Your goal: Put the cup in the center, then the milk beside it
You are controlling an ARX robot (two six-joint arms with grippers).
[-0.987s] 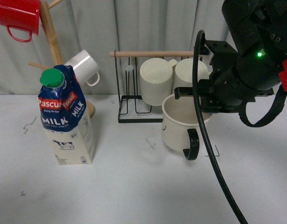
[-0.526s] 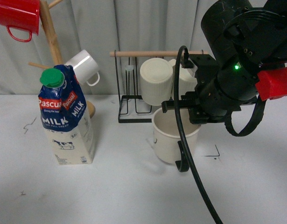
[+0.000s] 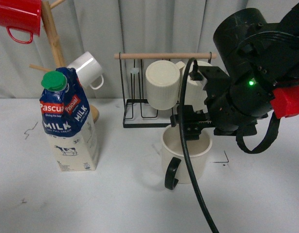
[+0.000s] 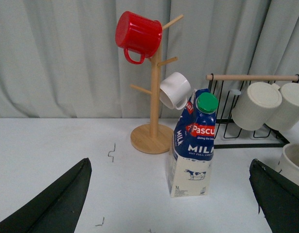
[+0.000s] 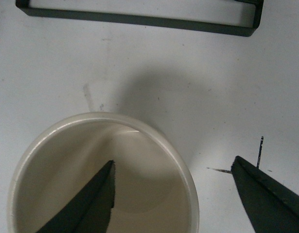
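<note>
The cup [image 3: 185, 156], cream with a black handle [image 3: 171, 174] turned to the front left, stands upright on the table. It sits in the center [image 3: 215, 164], just left of a black corner mark [image 3: 225, 158]. My right gripper [image 3: 197, 125] hovers over it, open. In the right wrist view one finger [image 5: 93, 199] is inside the cup [image 5: 66, 145] and the other outside, with the rim between them. The milk [image 3: 69, 121] stands upright at the left. My left gripper [image 4: 169, 165] is open, facing the milk [image 4: 194, 141] from a distance.
A black wire rack [image 3: 139, 114] with a wooden rod holds ribbed cream mugs [image 3: 163, 85] just behind the cup. A wooden mug tree [image 3: 54, 43] behind the milk carries a red mug [image 3: 19, 17] and a small white mug [image 3: 88, 69]. A curtain closes the back.
The cup has come down and forward onto the table, and its handle has swung from the right to the front left. The right arm moved with it.
</note>
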